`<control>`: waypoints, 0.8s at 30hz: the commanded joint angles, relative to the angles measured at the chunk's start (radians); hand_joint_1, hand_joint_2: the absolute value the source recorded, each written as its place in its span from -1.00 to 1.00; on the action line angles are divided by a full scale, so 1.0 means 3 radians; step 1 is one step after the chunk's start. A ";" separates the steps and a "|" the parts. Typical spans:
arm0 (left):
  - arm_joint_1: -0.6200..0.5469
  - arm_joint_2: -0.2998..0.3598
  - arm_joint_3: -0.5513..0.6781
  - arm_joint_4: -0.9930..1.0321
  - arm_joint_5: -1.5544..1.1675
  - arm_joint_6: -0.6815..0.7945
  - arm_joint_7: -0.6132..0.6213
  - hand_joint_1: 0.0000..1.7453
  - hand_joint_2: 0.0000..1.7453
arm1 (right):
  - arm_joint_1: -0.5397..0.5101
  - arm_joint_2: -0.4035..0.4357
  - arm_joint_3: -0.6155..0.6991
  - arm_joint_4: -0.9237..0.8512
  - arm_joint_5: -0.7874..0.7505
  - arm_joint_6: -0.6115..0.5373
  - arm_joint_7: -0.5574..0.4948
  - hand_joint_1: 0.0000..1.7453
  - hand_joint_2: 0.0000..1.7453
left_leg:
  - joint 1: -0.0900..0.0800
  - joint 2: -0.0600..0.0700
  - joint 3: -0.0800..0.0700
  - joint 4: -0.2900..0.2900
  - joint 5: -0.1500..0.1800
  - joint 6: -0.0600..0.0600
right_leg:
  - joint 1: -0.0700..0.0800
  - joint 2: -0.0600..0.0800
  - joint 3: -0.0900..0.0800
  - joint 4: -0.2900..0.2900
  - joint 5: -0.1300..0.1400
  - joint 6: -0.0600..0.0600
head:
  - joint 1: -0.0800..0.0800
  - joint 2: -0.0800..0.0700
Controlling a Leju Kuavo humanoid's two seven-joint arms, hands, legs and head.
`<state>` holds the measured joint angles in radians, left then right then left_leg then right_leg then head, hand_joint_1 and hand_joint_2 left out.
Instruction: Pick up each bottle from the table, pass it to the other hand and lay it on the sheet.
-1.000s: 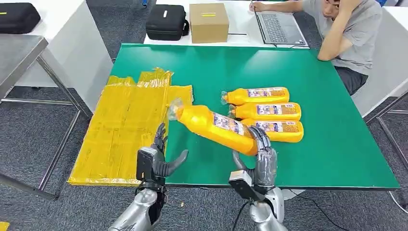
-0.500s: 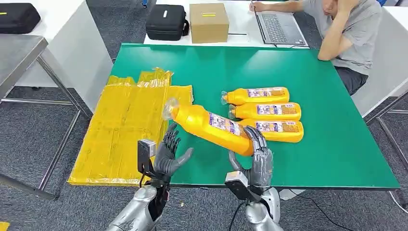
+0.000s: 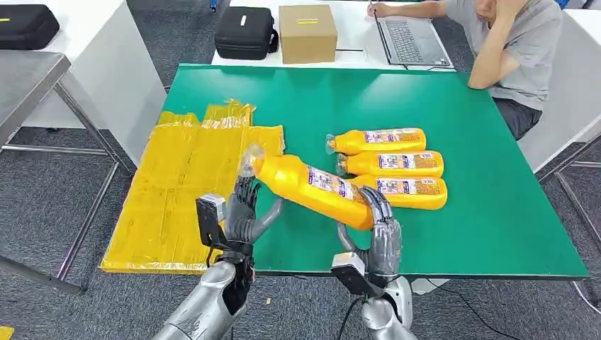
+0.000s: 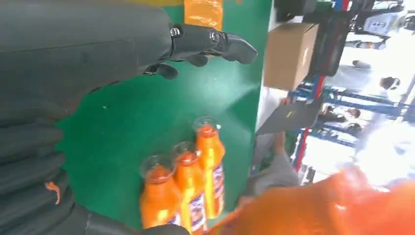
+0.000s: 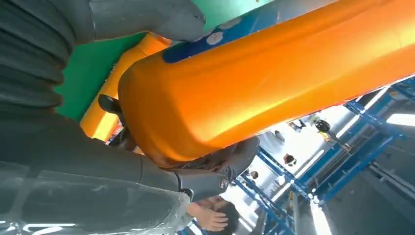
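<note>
Head view, right hand [image 3: 378, 225]: grips base of orange bottle [image 3: 312, 186], held tilted above green table [image 3: 496, 212], cap toward yellow sheet [image 3: 184, 184].
Head view, left hand [image 3: 244, 216]: empty, fingers spread, just under bottle's neck.
Head view, other bottles [image 3: 391, 169]: three lying side by side on table.
Left wrist view: fingers [image 4: 210, 41] apart, nothing held; three bottles [image 4: 186, 183] beyond.
Right wrist view: thumb [image 5: 147, 17] and fingers wrapped round bottle [image 5: 274, 78].

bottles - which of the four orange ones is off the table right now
The bottle gripped at its base by the right hand, tilted up toward the left hand. The other three bottles lie side by side.
</note>
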<state>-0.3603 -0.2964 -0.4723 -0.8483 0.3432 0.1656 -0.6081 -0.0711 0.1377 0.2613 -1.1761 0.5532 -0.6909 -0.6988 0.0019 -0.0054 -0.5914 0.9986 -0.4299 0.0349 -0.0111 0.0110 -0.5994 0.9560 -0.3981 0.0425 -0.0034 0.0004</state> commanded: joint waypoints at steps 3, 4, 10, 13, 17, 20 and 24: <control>-0.0065 0.0101 -0.0176 -0.0151 0.0185 -0.0159 0.0056 -1.00 1.00 | -0.0165 -0.0046 -0.0035 0.0219 -0.0133 -0.0024 0.0002 1.00 1.00 | 0.0000 0.0005 0.0013 -0.0001 -0.0005 -0.0006 | 0.0001 0.0001 0.0011 0.0000 -0.0005 -0.0005 | 0.0000 0.0000; -0.0066 0.0103 -0.0191 -0.0143 0.0209 -0.0187 0.0093 -1.00 1.00 | -0.0170 -0.0043 -0.0042 0.0220 -0.0132 -0.0024 0.0002 1.00 1.00 | 0.0000 0.0004 0.0010 -0.0002 -0.0004 -0.0005 | 0.0000 0.0000 0.0008 0.0000 -0.0004 -0.0004 | 0.0000 0.0000; -0.0078 0.0115 -0.0405 -0.0082 0.0503 -0.0654 0.0430 -1.00 1.00 | -0.0235 -0.0044 -0.0155 0.0221 0.0027 -0.0024 0.0002 1.00 1.00 | -0.0001 0.0002 0.0007 -0.0002 -0.0002 -0.0004 | 0.0000 -0.0001 0.0006 -0.0001 -0.0002 -0.0003 | 0.0000 0.0000; -0.0075 0.0127 -0.0513 -0.0105 0.0493 -0.0689 0.0427 -1.00 1.00 | -0.0259 -0.0050 -0.0211 0.0184 0.0049 -0.0024 0.0002 1.00 1.00 | 0.0000 0.0004 0.0008 -0.0002 -0.0003 -0.0004 | 0.0000 0.0000 0.0007 -0.0001 -0.0002 -0.0004 | 0.0001 0.0000; -0.0068 0.0150 -0.0588 -0.0133 0.0487 -0.0699 0.0425 -1.00 1.00 | -0.0273 -0.0042 -0.0263 0.0132 0.0055 -0.0024 0.0002 1.00 1.00 | -0.0001 0.0002 0.0010 -0.0001 -0.0004 -0.0005 | 0.0000 -0.0001 0.0009 0.0000 -0.0004 -0.0005 | 0.0001 0.0000; -0.0062 0.0168 -0.0632 -0.0154 0.0488 -0.0704 0.0411 -1.00 1.00 | -0.0288 -0.0036 -0.0300 0.0110 0.0083 -0.0024 0.0002 1.00 1.00 | -0.0002 0.0007 0.0011 -0.0001 -0.0005 -0.0006 | -0.0001 0.0003 0.0009 0.0002 -0.0005 -0.0005 | 0.0000 0.0000; -0.0098 0.0154 -0.0655 -0.0179 0.0486 -0.0669 0.0394 -1.00 1.00 | -0.0346 -0.0036 -0.0276 0.0134 0.0025 -0.0024 0.0002 1.00 1.00 | -0.0002 0.0007 0.0013 0.0000 -0.0006 -0.0006 | -0.0001 0.0002 0.0010 0.0003 -0.0006 -0.0006 | 0.0000 0.0000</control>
<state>-0.3542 -0.2941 -0.6069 -0.9049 0.4898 -0.0401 -0.4868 -0.1154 0.1331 0.2003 -1.1627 0.5764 -0.6912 -0.6985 0.0018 -0.0055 -0.5918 0.9986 -0.4299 0.0350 -0.0111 0.0108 -0.5994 0.9560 -0.3981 0.0425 -0.0034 0.0004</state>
